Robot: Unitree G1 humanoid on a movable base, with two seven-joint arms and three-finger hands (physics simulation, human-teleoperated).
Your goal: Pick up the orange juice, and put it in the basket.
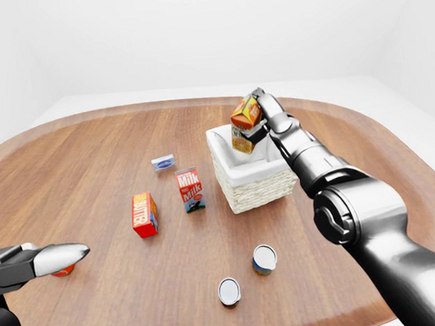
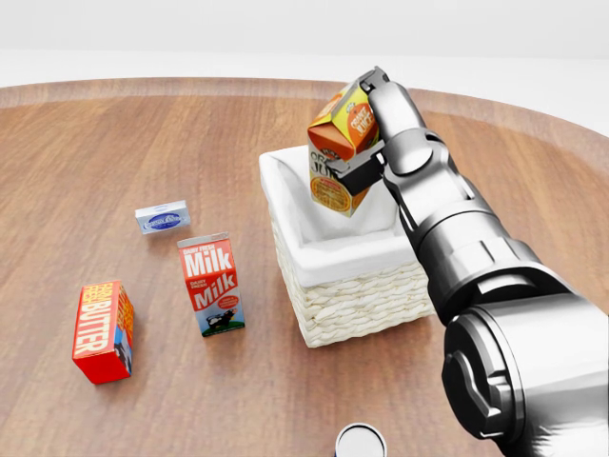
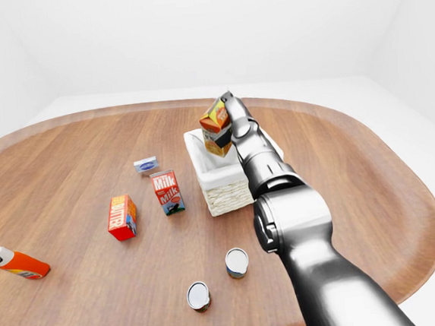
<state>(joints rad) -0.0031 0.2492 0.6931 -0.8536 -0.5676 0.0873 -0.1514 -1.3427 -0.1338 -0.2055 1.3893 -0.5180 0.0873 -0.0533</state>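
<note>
Left-eye view: two cans, one basket.

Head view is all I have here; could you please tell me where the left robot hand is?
Observer: The left robot hand is at the lower left edge of the left-eye view, far from the basket.
Operator: Thank you. Is anything lying near it?
Observer: Yes, an orange bottle lies on the table right beside it.
Operator: I see part of one can at the bottom; are there others?
Observer: Yes, that first can has a second can below and left of it.
</note>
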